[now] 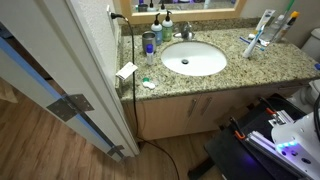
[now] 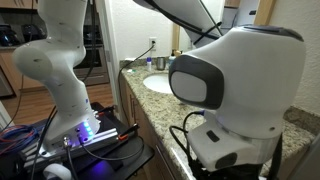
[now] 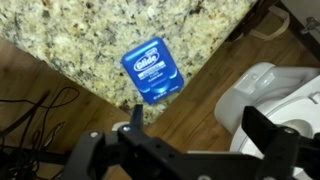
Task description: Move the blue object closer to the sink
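The blue object (image 1: 258,38), a slim white and light-blue stick, leans on the granite counter to the right of the sink (image 1: 195,58) in an exterior view. The round white basin also shows small in an exterior view (image 2: 160,84). In the wrist view my gripper (image 3: 197,116) is open and empty, its dark fingers spread over the counter's edge and the wooden floor. A flat blue packet (image 3: 152,70) with white lettering lies on the counter just beyond the left finger. The stick is out of the wrist view.
A chrome faucet (image 1: 186,33), a silver-grey cup (image 1: 149,43), a green-tipped stick (image 1: 287,20) and a white card (image 1: 126,70) stand around the basin. A door (image 1: 60,90) stands at left. The white robot base (image 2: 235,90) shows at the lower right edge.
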`<state>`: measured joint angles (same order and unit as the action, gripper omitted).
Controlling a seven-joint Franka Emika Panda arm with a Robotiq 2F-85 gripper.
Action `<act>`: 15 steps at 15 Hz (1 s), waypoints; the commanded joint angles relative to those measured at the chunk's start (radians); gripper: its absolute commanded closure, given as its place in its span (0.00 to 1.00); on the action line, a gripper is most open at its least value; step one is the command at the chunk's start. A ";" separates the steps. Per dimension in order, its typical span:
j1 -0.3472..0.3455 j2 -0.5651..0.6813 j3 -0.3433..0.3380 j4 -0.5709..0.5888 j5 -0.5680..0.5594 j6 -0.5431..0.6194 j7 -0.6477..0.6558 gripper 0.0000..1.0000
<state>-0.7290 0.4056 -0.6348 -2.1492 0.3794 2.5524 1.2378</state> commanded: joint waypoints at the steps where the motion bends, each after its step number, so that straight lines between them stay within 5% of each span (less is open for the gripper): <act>1: 0.003 0.014 0.005 0.002 -0.017 -0.017 0.003 0.00; 10: 0.005 0.020 0.043 -0.019 -0.012 -0.025 -0.003 0.00; 11: 0.005 0.019 0.048 -0.024 -0.012 -0.016 -0.014 0.25; 15: -0.009 0.026 0.055 -0.006 -0.006 -0.023 -0.035 0.48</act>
<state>-0.7232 0.4257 -0.5909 -2.1673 0.3697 2.5300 1.2307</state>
